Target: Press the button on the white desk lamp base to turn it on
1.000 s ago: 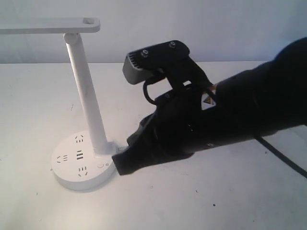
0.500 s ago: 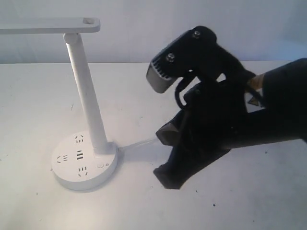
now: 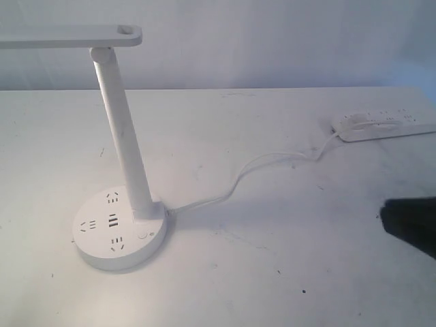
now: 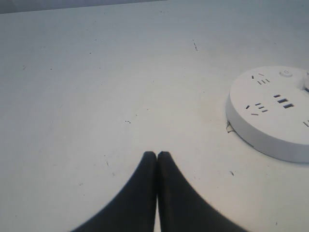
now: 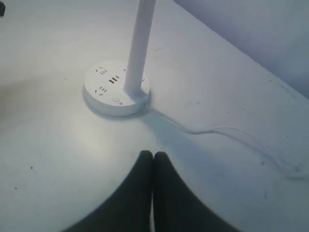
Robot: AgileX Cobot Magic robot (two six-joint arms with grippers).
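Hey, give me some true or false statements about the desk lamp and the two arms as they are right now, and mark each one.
1. The right end effector is shut and well clear of the thick round white plastic lamp base. True.
2. An end effector is pushing the small round white button. False: nothing touches it.
3. A thin white cable runs from the base across the table toward the long white power strip. True.
4. The left end effector is wide open. False: its fingers are closed together, holding nothing.
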